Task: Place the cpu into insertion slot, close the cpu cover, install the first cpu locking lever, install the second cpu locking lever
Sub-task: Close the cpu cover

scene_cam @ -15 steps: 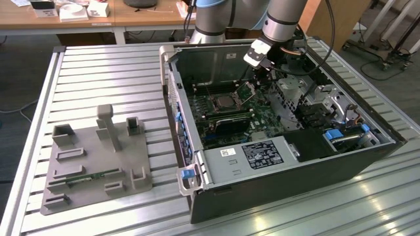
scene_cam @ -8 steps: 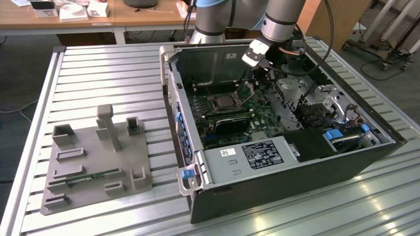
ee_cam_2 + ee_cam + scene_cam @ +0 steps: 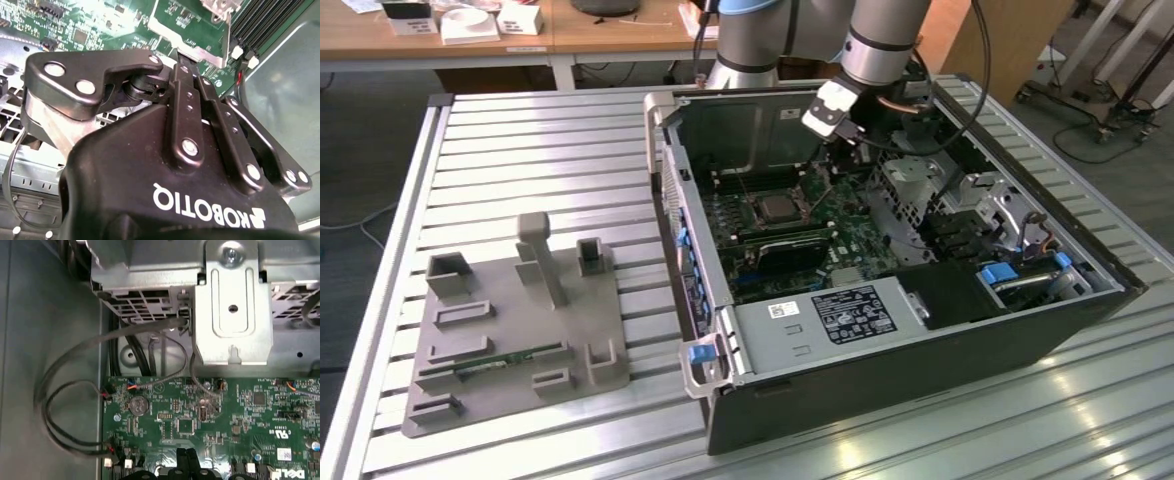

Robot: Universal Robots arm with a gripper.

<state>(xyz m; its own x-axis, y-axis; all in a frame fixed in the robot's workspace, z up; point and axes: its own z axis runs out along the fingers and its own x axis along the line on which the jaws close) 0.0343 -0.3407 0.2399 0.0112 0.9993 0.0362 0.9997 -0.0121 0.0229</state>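
An open computer case (image 3: 921,330) lies on the slatted table. On its green board the insertion slot (image 3: 754,200) has a dull silver square, the cpu (image 3: 778,208), at its centre. My gripper (image 3: 841,150) hangs inside the case, toward the exterior view's right of the slot and above the board. In the second wrist view my gripper (image 3: 181,55) is shut with nothing visible between its fingers. Its tips reach the near edge of a silvery frame, the cpu cover (image 3: 200,52). I cannot tell whether they touch. In the first wrist view my gripper (image 3: 186,460) points at the board.
Long black memory slots (image 3: 260,25) run beside the socket. A silver drive bracket (image 3: 232,325) and loose grey cables (image 3: 75,390) stand near the board's edge. A grey fixture plate (image 3: 520,330) lies on the table at the exterior view's left. Behind it stands a wooden desk (image 3: 520,40).
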